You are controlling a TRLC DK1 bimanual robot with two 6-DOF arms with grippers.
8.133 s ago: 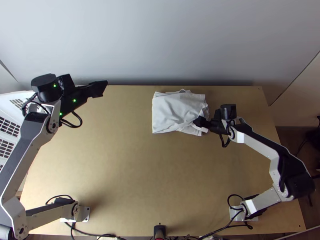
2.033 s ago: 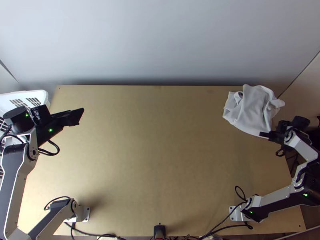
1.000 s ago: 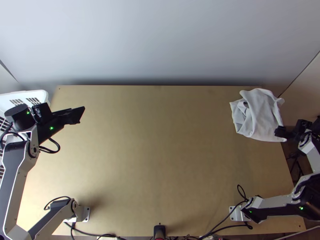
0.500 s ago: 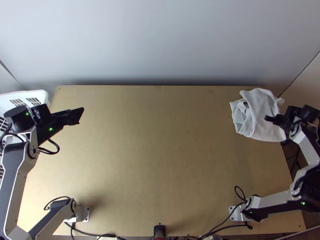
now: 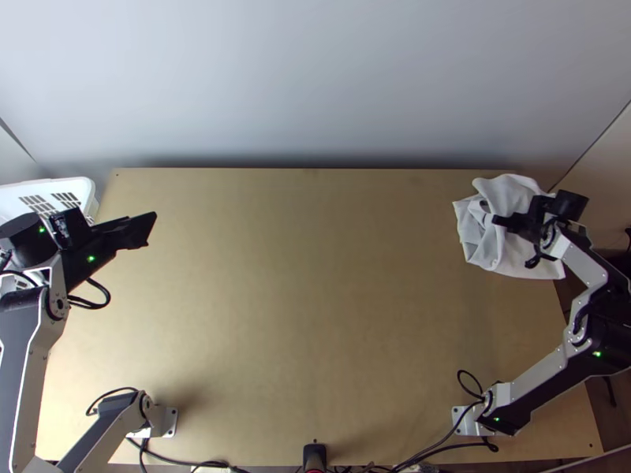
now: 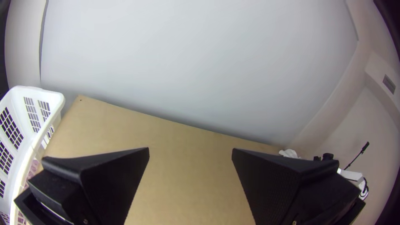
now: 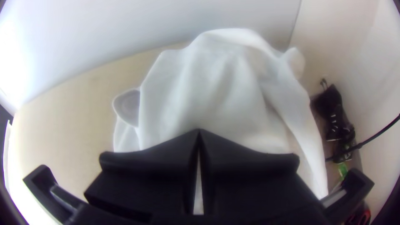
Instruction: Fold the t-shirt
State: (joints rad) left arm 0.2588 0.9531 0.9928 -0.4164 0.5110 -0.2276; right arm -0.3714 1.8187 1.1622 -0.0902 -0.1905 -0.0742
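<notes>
At the table's far right corner lies the white t-shirt (image 5: 505, 244), bunched and loosely heaped, part of it at the table's right edge. Over it is my right gripper (image 5: 500, 221), its tip above the cloth's middle. In the right wrist view the right gripper (image 7: 199, 132) is shut, its fingertips together in front of the shirt (image 7: 216, 91); I cannot tell whether they touch it. My left gripper (image 5: 151, 227) is held over the far left of the table. The left wrist view shows the left gripper (image 6: 190, 154) with its fingers wide apart and nothing between them.
A white plastic basket (image 5: 79, 188) stands beside the table's far left corner. The wall (image 5: 315, 79) rises along the far edge. Bare tabletop (image 5: 300, 299) stretches between the arms. Cables (image 5: 442, 449) run along the near edge. Dark items (image 7: 331, 110) lie beyond the right edge.
The shirt went from the far middle to the far right corner and became bunched. My right gripper let it go, then came back over it. The left arm shifted left and nearer, then slightly farther left.
</notes>
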